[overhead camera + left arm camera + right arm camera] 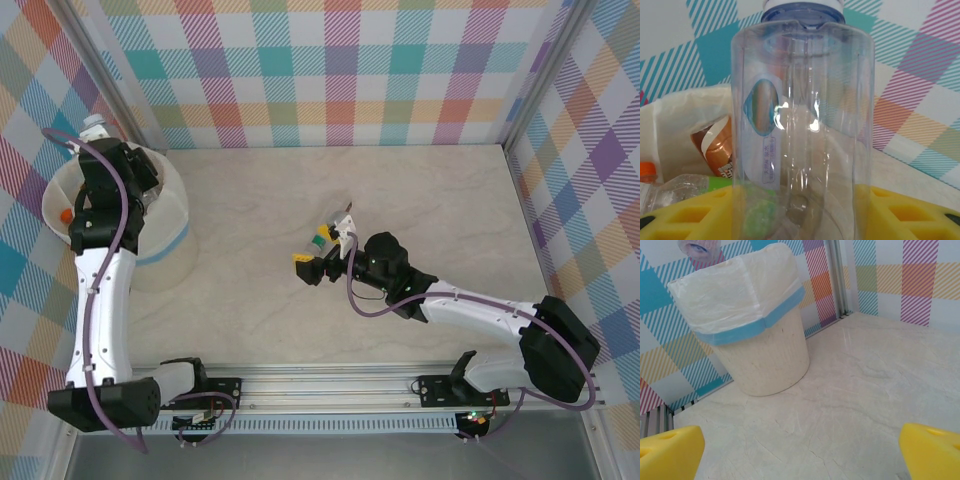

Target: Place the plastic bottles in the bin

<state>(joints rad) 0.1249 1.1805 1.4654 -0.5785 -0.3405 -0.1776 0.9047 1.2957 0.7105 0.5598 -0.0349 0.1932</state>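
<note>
Nearly done, by the look of it. Gripping a clear bottle (802, 125) with the left jaws, with yellow pads (685, 216) on each side of its bottom end. Holding it up over the far side of the bin (167, 205), with its pale cap (95, 122) poking out past the rim. Not let go yet.

Already down inside the bin: a bottle with a brown label (715, 147), one with an orange cap (647, 171), and a clear one with a bit of green (690, 186).

Holding the right jaws wide open with nothing between them, some way up over the middle of the worktop (430, 190), well apart from the bin.

Likely the last bottle but one to go in, going by the top view. Next: open the left jaws and let it drop in with the rest.
</note>
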